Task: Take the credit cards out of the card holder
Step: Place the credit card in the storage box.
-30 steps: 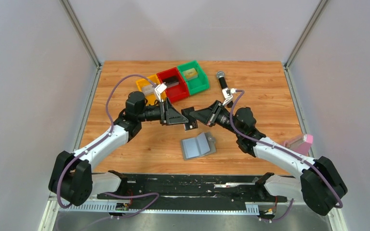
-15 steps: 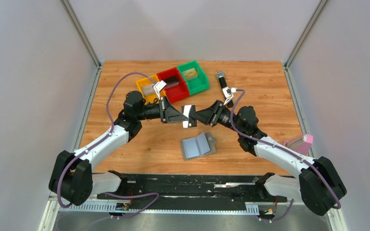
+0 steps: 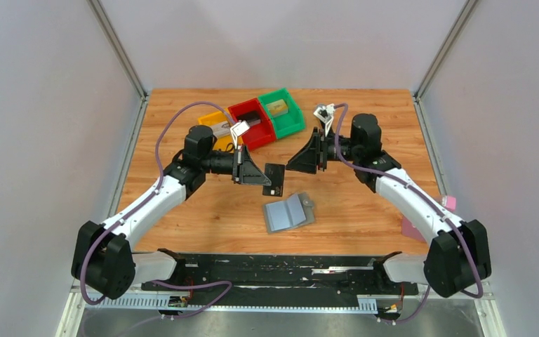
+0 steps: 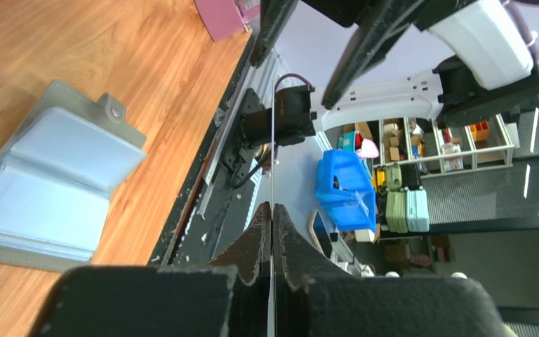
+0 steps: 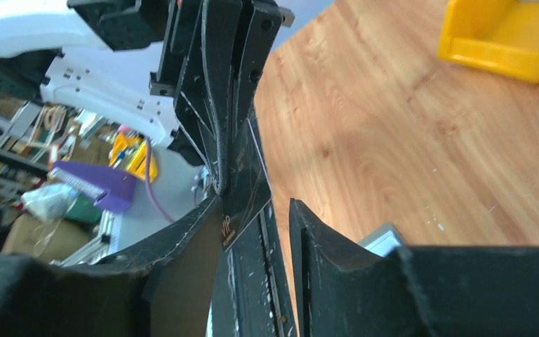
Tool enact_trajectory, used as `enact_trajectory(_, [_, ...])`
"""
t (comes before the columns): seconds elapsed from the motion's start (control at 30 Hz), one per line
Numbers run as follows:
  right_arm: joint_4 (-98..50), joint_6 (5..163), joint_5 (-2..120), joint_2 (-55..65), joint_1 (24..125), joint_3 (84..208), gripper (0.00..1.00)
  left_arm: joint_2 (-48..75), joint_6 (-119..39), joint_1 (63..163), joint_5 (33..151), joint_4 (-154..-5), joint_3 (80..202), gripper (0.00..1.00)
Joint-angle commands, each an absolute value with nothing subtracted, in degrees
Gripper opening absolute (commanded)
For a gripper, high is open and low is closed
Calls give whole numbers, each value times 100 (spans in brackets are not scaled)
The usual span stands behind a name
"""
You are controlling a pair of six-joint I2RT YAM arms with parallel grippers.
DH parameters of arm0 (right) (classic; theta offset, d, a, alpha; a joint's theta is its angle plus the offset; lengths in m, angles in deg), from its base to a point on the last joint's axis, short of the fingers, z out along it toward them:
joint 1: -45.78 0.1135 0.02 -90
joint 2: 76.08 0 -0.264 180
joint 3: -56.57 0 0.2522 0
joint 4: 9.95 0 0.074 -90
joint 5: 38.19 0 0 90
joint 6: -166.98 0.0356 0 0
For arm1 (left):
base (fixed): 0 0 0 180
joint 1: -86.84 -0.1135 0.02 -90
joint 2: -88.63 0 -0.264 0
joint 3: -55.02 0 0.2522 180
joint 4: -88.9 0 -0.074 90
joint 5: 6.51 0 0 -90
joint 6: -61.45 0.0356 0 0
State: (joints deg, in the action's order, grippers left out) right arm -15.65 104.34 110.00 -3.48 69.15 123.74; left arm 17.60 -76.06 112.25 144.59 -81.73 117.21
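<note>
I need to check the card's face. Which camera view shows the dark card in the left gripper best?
The right wrist view: the dark card appears close, its printed face visible. The top view shows it small; the left wrist view shows only its thin edge.

Robotics lab indicated: wooden surface point(image 3: 224, 225) boxed in by grey panels point(image 3: 42, 105); parts shelving point(image 4: 456, 140) and blue crate point(image 4: 344, 186) seen beyond.

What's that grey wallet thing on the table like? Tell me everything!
The card holder lies open and flat on the wooden table, in its near half. Two pale grey-blue panels meet at a middle fold, with a darker grey, leathery-looking border and a small tab holding a round snap. Only the table touches it.
</note>
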Motion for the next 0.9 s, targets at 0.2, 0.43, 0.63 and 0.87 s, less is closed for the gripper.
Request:
enact_trajectory(0.2, [-2833,9571,12342,498,6899,13266,39,1857,-6479,11215,14924,-6771,12143,0])
enact_trajectory(0.43, [-2850,9563,12356,639,7089,13334,31,1792,-6380,11214,14971,-6681,12169,0])
enact_trajectory(0.63, [-2845,9570,12277,736,7263,13404,26,1792,-6316,11220,15006,-6639,12169,0])
enact_trajectory(0.87, [-2849,9536,12328,726,7307,13329,4,1806,-6162,11217,14952,-6407,12182,0])
